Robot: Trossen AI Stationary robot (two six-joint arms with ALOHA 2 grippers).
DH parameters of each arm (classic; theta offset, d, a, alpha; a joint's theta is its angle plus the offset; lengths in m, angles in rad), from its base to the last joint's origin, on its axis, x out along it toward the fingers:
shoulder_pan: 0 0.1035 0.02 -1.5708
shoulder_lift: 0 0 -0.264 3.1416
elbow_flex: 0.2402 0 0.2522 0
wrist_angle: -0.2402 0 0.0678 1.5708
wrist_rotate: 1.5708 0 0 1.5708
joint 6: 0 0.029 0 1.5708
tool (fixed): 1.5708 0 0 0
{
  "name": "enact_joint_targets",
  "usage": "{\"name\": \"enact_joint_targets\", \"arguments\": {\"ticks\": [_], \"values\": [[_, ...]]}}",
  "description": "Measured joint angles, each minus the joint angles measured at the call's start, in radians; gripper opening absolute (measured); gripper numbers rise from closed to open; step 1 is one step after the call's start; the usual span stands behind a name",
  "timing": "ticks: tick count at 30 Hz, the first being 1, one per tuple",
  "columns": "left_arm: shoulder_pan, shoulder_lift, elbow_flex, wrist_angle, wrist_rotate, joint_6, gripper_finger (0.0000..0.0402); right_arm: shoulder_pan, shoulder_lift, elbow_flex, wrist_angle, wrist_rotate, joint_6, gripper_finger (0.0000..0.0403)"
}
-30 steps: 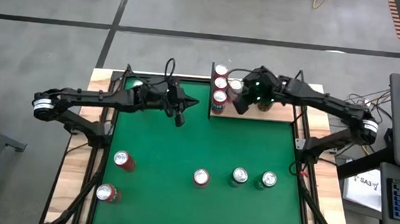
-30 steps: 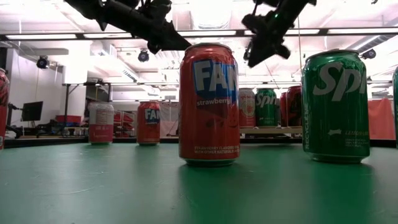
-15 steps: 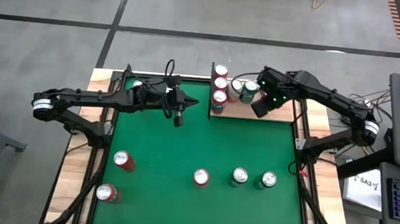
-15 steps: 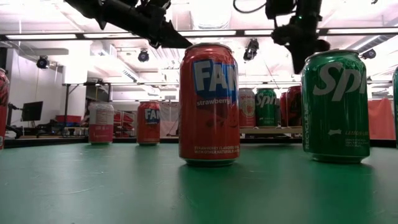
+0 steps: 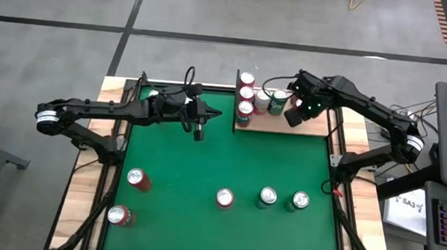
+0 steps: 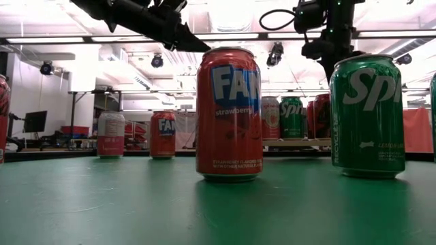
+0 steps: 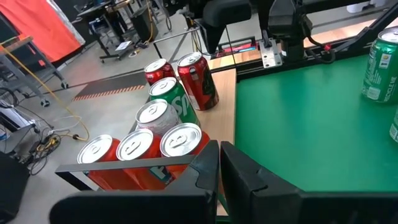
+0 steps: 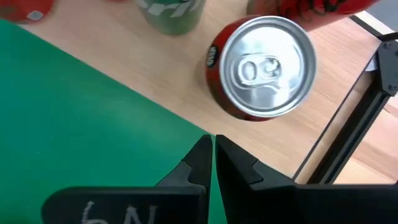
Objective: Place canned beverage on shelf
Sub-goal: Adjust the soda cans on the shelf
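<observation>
Both pincers clenched and empty, the right pincer over the shelf, the left pincer waiting; a rigid, smooth, likely slippery can on the table suits a mid-wall grasp.

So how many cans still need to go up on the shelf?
Done: several red and green drink cans stand on the pale wooden shelf. In hand: nothing; the right gripper hangs above the shelf with jaws shut and empty, and the left gripper waits shut over the green felt tabletop. Left: seven cans, like the red strawberry can, stand on the felt.
</observation>
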Motion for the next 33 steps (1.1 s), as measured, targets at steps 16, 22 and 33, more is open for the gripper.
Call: {"name": "enact_joint_targets", "arguments": {"ticks": [16,22,33], "values": [[0.000,-0.006,0.000,-0.013,-0.001,0.053,0.0000,-0.013,0.000,-0.062,0.069,-0.001,-0.009,0.0012],[0.000,-0.008,0.000,-0.017,-0.001,0.053,0.0000,-0.029,0.000,-0.063,0.075,0.062,-0.005,0.0012],[0.000,-0.008,0.000,-0.019,-0.001,0.053,0.0000,-0.040,0.000,-0.065,0.102,0.036,-0.009,0.0012]]}}
